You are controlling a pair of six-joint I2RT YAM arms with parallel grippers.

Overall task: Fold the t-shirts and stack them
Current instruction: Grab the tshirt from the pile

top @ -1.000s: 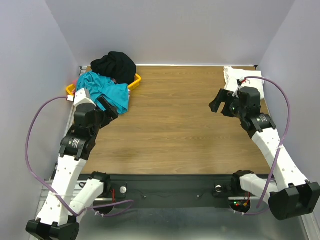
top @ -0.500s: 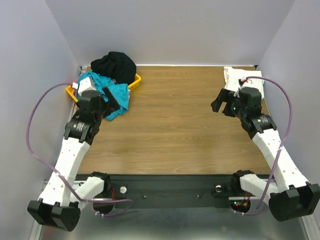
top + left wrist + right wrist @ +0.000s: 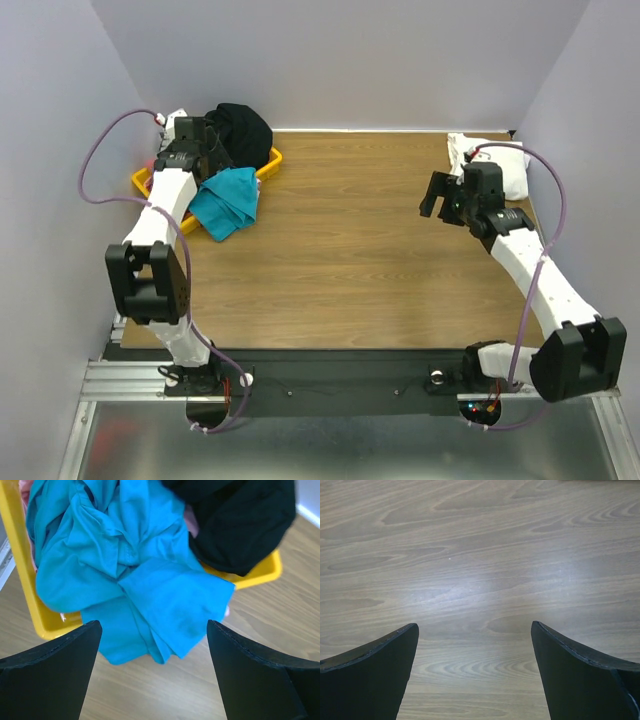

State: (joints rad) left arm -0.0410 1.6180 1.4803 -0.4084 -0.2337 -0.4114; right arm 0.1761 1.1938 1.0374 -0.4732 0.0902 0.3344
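Observation:
A teal-blue t-shirt [image 3: 228, 198] hangs crumpled over the front rim of a yellow tray [image 3: 270, 165] at the back left and spills onto the table. A black t-shirt [image 3: 240, 125] is heaped in the tray behind it. My left gripper [image 3: 212, 152] hovers open and empty above the tray. In the left wrist view it [image 3: 152, 625] is over the teal shirt [image 3: 135, 580], with the black shirt [image 3: 240, 520] and a sliver of pink cloth [image 3: 189, 520] beside it. A white t-shirt [image 3: 500, 165] lies at the back right. My right gripper [image 3: 436, 200] is open and empty over bare wood [image 3: 475, 627].
The yellow tray's rim [image 3: 22, 570] shows on both sides of the teal shirt. The wooden table [image 3: 350, 250] is enclosed by pale walls at the back and sides. Purple cables loop off both arms.
My left arm has swung from the table's left side down and back, so its gripper is now over the tray. The teal shirt is more exposed. The right gripper shifted slightly.

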